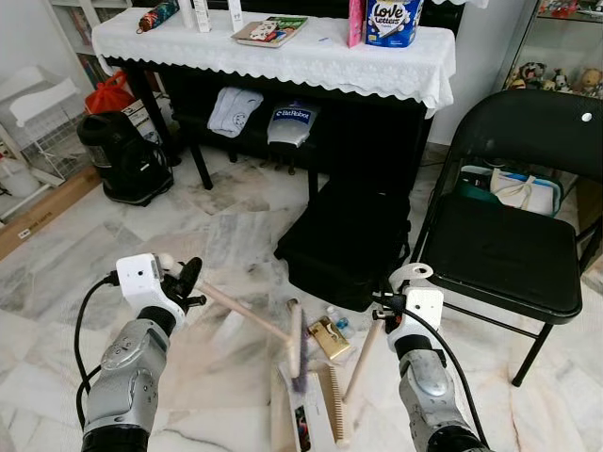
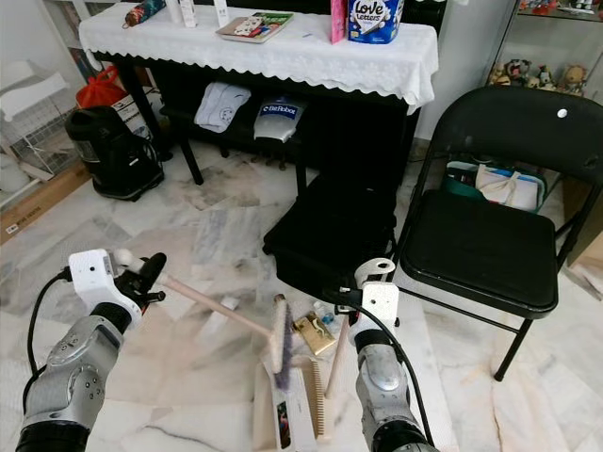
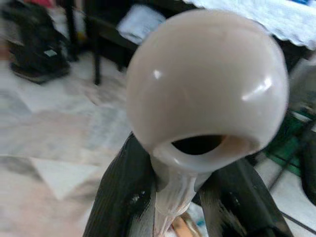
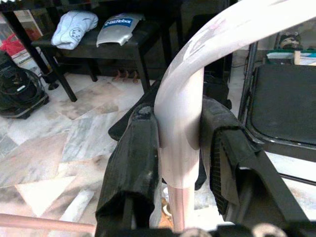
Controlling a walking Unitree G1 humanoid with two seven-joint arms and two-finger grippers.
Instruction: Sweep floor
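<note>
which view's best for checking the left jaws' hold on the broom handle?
Left wrist view: both fingers press the sides of the broom handle just below its rounded end cap. The eye views show the left gripper small, with the handle running down to the broom head, but not the contact.

The right claw (image 4: 180, 148) clamps its two black fingers (image 4: 133, 163) around the pale curved dustpan handle (image 4: 180, 108). Beyond, a black bench (image 4: 106, 49) carries a folded grey shirt (image 4: 74, 29) and a silver pouch (image 4: 118, 27) above the marble floor (image 4: 54, 148). A black folding chair (image 4: 281, 103) stands beside.
</note>
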